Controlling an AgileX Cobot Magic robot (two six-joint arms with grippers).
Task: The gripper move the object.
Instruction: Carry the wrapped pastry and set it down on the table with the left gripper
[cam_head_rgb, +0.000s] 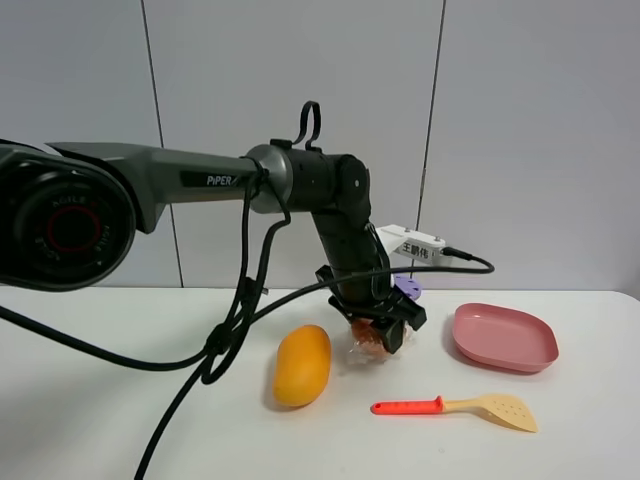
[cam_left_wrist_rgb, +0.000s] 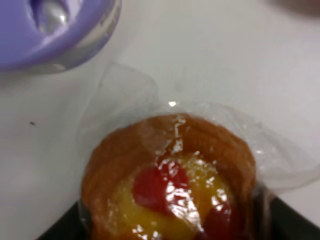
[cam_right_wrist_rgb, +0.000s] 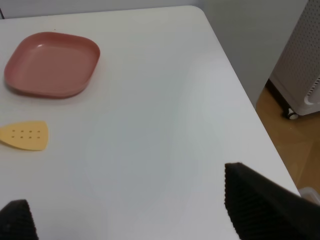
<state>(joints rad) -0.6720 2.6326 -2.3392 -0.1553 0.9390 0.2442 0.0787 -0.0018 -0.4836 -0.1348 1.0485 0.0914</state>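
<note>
The object, a small brown pastry (cam_head_rgb: 364, 346) with red spots in clear wrap, lies on the white table just right of the mango. My left gripper (cam_head_rgb: 381, 331) reaches across the middle and stands over it. In the left wrist view the pastry (cam_left_wrist_rgb: 170, 185) fills the space between the two black fingers (cam_left_wrist_rgb: 292, 222), which press on its wrap on both sides. It rests at table level. My right gripper (cam_right_wrist_rgb: 125, 200) is open and empty above bare table near the right edge; it does not show in the exterior view.
A yellow-orange mango (cam_head_rgb: 302, 365) lies left of the pastry. A purple-lidded container (cam_head_rgb: 407, 287) (cam_left_wrist_rgb: 55, 30) stands just behind it. A pink plate (cam_head_rgb: 505, 337) (cam_right_wrist_rgb: 52, 62) sits to the right, a red-handled spatula (cam_head_rgb: 455, 407) (cam_right_wrist_rgb: 27, 136) in front. Black cables trail across the table's left.
</note>
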